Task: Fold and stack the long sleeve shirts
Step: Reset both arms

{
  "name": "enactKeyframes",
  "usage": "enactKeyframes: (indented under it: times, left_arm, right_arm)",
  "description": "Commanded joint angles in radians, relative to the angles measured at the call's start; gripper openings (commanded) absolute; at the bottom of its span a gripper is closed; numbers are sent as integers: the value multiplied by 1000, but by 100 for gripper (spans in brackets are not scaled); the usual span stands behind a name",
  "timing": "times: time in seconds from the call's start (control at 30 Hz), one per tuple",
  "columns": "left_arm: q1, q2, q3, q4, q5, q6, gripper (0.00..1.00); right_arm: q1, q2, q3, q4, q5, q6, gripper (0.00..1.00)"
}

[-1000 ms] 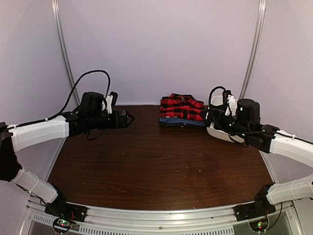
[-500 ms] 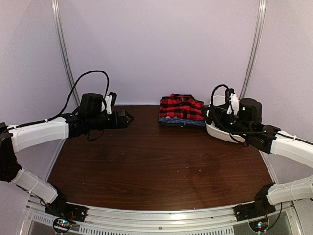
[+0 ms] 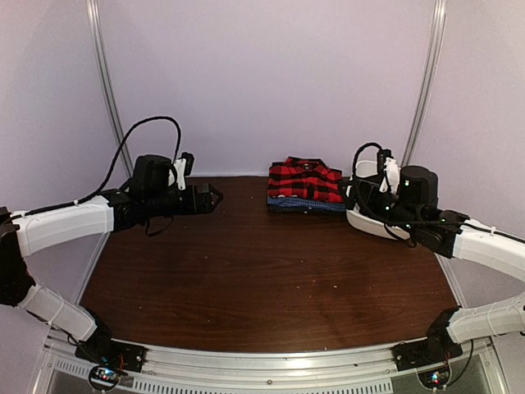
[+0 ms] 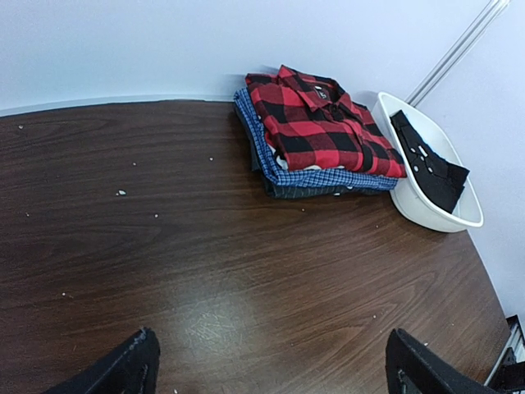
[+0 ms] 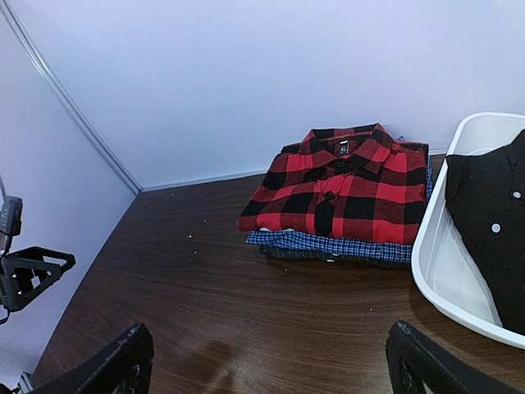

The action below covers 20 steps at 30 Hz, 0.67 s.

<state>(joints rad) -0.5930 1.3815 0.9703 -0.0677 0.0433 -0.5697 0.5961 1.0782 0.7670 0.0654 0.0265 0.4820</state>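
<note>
The long sleeve shirts lie folded in one stack at the back of the table. The red-and-black plaid shirt [image 3: 305,177] [image 4: 324,127] [image 5: 344,185] is on top. Under it the blue check shirt [image 4: 332,177] [image 5: 336,245] shows as an edge, with a darker layer beneath. My left gripper [image 3: 215,197] [image 4: 271,365] hovers open over bare wood, left of the stack. My right gripper [image 3: 349,194] [image 5: 267,361] is open too, just right of the stack, nothing between its fingers.
A white tub [image 3: 369,223] [image 4: 426,215] [image 5: 435,279] stands right of the stack with a black garment [image 4: 428,164] [image 5: 492,222] in it. The back wall and two upright metal rails close off the table behind. Dark wood tabletop [image 3: 262,271] spreads in front.
The right wrist has shifted very slightly. The left arm and the stack look unchanged, and both grippers stay open.
</note>
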Motion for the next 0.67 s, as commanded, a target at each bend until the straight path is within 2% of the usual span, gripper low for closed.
enactKeyframes:
  times: [0.0, 0.63]
  left_arm:
    - [-5, -24, -8, 48, -14, 13, 98]
    - [-5, -13, -5, 49, -12, 10, 98]
  right_arm:
    - [5, -4, -8, 16, 7, -2, 100]
    - [5, 0, -6, 5, 11, -3, 100]
